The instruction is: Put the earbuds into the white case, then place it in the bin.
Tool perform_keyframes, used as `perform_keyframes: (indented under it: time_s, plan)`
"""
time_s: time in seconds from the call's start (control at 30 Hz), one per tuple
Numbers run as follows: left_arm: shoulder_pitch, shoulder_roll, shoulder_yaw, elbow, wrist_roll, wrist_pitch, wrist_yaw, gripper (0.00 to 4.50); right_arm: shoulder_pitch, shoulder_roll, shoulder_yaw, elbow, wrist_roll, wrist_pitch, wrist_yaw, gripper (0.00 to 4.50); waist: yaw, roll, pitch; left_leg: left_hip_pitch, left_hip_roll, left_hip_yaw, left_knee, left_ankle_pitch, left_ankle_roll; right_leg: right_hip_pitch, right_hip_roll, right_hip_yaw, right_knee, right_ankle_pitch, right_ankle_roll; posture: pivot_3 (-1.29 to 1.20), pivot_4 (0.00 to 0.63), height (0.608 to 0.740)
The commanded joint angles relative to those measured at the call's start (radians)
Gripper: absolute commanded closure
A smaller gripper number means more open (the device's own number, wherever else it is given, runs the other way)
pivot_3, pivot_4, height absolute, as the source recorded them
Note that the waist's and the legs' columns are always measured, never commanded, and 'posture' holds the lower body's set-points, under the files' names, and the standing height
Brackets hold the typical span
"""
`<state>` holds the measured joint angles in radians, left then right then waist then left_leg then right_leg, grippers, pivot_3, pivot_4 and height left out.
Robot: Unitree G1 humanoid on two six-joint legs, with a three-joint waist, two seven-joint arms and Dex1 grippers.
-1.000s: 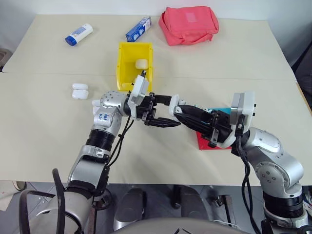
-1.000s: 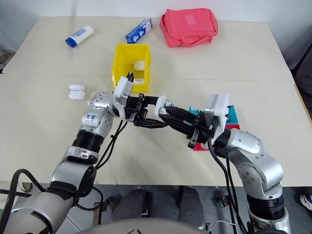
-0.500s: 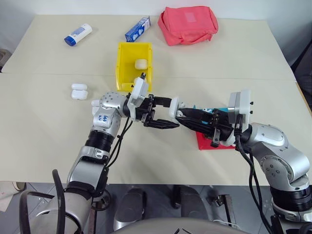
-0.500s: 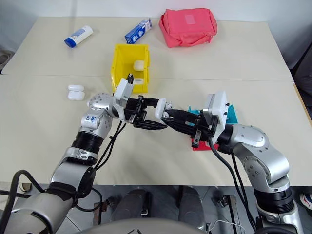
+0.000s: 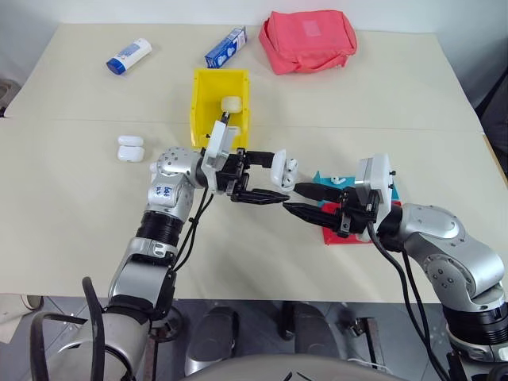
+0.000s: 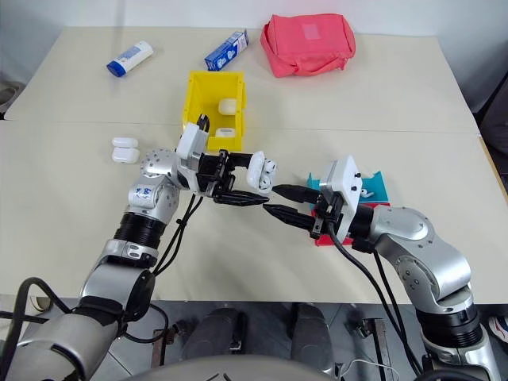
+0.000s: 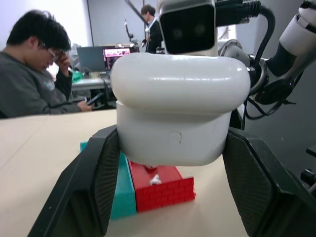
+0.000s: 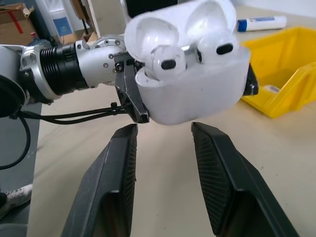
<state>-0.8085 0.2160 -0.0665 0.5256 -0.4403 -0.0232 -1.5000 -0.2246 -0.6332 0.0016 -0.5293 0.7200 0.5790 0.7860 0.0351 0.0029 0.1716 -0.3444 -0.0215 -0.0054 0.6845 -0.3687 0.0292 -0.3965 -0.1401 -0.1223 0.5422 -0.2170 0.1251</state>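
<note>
While the left gripper (image 5: 266, 176) is clamped on the white case (image 5: 282, 169) at frame centre, lid flipped up, two earbuds (image 8: 168, 61) seated | right gripper (image 5: 295, 200) empty, fingers parted, just below-right of case | bin (image 5: 203, 103) upper centre, its contents partly hidden by the left wrist | box and tube labels upper left unreadable

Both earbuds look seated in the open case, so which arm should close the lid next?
Right. The left gripper is clamped on the white case, so it cannot flip the lid. The right gripper is open, holds nothing and points at the case from close by. The earbuds sit in their sockets.
</note>
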Motion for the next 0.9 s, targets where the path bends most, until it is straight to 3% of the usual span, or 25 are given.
perform_keyframes:
  time_s: [0.03,0.33,0.5,0.6,0.8,0.9]
  plan:
    - [-0.022,-0.004,0.016,-0.007,-0.017,-0.014,-0.022,1.74,-0.015,-0.014,-0.029,-0.054,0.014,0.008,-0.009,2.66,0.000,0.000,0.000,0.000,0.000,0.000,0.000,0.000,0.000,0.000,0.000,0.000,0.000,0.000,0.000,0.00,0.150,0.740]
    - [-0.054,0.026,0.004,0.051,0.042,-0.033,-0.003,1.74,0.020,-0.124,-0.123,-0.130,0.038,0.119,-0.063,2.66,0.006,0.000,0.000,0.000,0.000,0.000,0.000,0.000,0.000,0.000,0.000,0.000,0.000,0.000,0.000,0.00,0.150,0.740]
    - [-0.088,0.038,-0.006,0.095,0.098,-0.070,0.020,1.74,-0.005,-0.179,-0.212,-0.191,0.090,0.207,-0.147,4.28,0.012,0.000,0.000,0.000,0.000,0.000,0.000,0.000,0.000,0.000,0.000,0.000,-0.001,0.000,0.000,0.00,0.150,0.740]
    - [-0.118,0.046,-0.018,0.133,0.151,-0.113,0.046,1.74,-0.105,-0.197,-0.219,-0.215,0.124,0.277,-0.223,4.48,0.013,0.000,0.000,0.000,0.000,0.000,0.000,0.000,0.000,0.000,0.000,0.000,0.000,0.000,0.000,0.00,0.150,0.740]
    - [-0.177,0.056,-0.063,0.204,0.259,-0.239,0.097,1.74,-0.434,-0.178,-0.010,-0.175,0.120,0.475,-0.308,4.48,0.010,0.000,0.000,-0.001,0.001,0.001,-0.001,0.000,0.000,-0.003,0.000,0.000,0.000,0.000,-0.001,0.00,0.150,0.740]
    - [-0.190,0.053,-0.072,0.225,0.276,-0.241,0.112,1.74,-0.512,-0.165,0.083,-0.136,0.093,0.521,-0.300,4.48,0.011,-0.001,-0.001,-0.006,-0.001,0.002,0.001,0.000,0.001,-0.008,-0.001,0.001,0.001,0.001,0.000,0.00,0.150,0.740]
